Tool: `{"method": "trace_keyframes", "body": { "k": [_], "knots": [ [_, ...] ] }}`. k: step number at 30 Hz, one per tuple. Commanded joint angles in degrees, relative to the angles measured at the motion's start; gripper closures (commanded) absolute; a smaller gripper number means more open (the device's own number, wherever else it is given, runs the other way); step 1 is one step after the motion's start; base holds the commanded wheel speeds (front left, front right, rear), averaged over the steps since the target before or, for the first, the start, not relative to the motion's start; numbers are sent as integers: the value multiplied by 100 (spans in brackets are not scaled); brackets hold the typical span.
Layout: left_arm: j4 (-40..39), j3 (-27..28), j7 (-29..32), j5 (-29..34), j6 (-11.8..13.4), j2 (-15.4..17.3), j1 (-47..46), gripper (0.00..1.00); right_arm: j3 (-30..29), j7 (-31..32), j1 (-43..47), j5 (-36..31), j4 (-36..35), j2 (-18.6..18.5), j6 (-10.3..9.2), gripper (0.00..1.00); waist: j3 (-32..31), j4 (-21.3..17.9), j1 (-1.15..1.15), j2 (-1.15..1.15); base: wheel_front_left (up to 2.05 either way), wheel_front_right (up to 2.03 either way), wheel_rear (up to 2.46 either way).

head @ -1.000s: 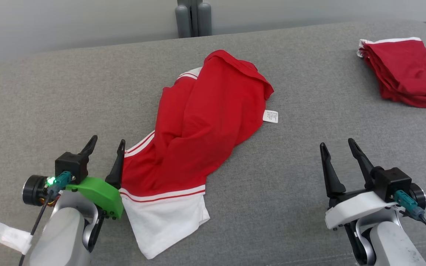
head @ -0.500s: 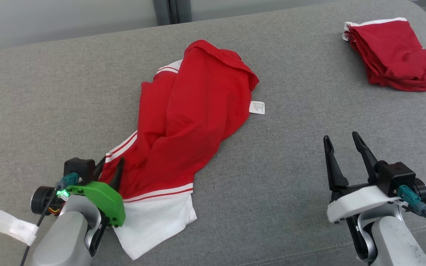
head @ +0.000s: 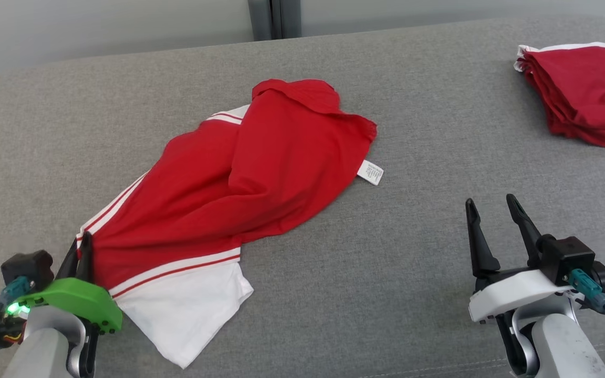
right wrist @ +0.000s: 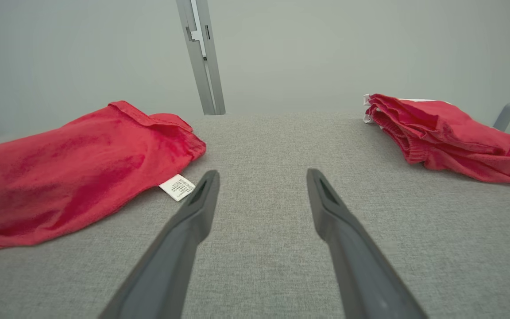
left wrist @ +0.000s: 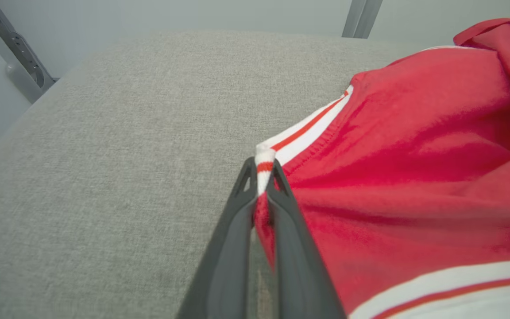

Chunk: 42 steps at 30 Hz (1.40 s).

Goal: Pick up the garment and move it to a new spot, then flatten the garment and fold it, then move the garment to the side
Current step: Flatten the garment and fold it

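Red garment (head: 239, 178), one, pinched in left end effector (head: 81, 249), one folded stack (head: 586, 89)

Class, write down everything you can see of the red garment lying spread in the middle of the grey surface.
The red garment looks like soft jersey cloth, with white bands carrying thin red stripes and a white panel at its near end. A white care label sticks out on its right edge. It lies rumpled and unfolded, slanting across the grey surface. The left gripper is shut on its striped near-left corner.
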Motion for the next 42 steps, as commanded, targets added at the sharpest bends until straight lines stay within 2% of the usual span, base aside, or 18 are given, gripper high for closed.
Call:
{"method": "trace_keyframes", "body": {
  "k": [1, 4, 5, 6, 7, 19, 26, 34, 42],
  "knots": [
    [-107, 87, -19, 17, 60, -7, 201, 100, -24, -17, 59, -46, 30, -2, 0, 0, -20, 65, 0, 0, 0, 0, 0],
    [-300, 209, -20, 124, 63, -95, 374, 100, -42, -17, 88, -44, 69, -4, 0, 0, -48, 128, 0, 0, 0, 0, 0],
    [-400, 248, -21, 181, 73, -150, 414, 82, -51, -17, 101, -50, 81, -2, 0, 0, -70, 161, 0, 0, 0, 0, 0],
    [-498, 288, -21, 241, 87, -180, 447, 29, -45, -17, 105, -52, 96, 0, 0, 0, -87, 183, 0, 0, 0, 0, 0],
    [-608, 332, -21, 317, 96, -220, 490, 0, -48, -17, 105, -34, 111, -5, 0, 0, -118, 215, 0, 0, 0, 0, 0],
    [-2393, 1323, -12, 1138, 136, -746, 1243, 0, -21, -17, 190, 22, -27, 11, 0, 0, -473, 326, 0, 0, 0, 0, 0],
    [-3208, 1678, -13, 1518, 1, -1104, 1852, 0, -72, -17, 356, 8, -144, 16, 0, 0, -514, 403, 0, 0, 0, 0, 0],
    [-3334, 1795, -13, 1761, -135, -1284, 2047, 0, -105, -17, 304, 34, 47, 2, 0, 0, -557, 535, 0, 0, 0, 0, 0],
    [-3265, 1690, -12, 1833, -243, -1401, 1804, 0, 355, -4, -764, -147, 715, -264, 0, 0, -349, 770, 0, 0, 0, 0, 0]
  ]
}}
